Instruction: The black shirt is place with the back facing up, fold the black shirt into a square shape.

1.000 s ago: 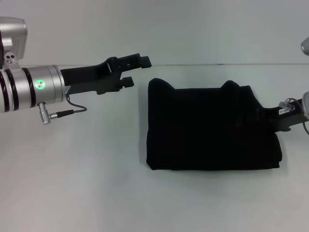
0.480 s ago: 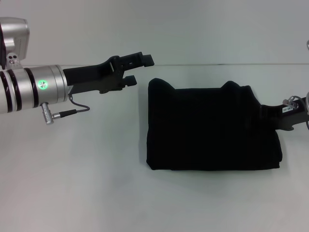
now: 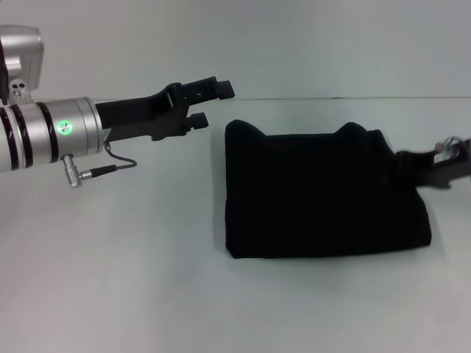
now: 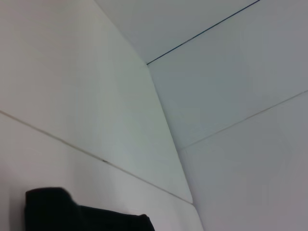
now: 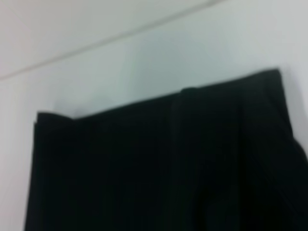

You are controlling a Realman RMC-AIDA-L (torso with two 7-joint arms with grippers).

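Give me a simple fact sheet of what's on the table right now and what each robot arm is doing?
Item: the black shirt, folded into a compact, roughly square bundle
Shirt surface: plain black, no lettering visible
Surface: white table
Left gripper: open, in the air to the left of the shirt, not touching it
Right gripper: at the shirt's right edge, mostly out of frame; contact with the cloth unclear
Fold status: looks nearly or fully done

Bright, even light; right wrist view seems blurred.
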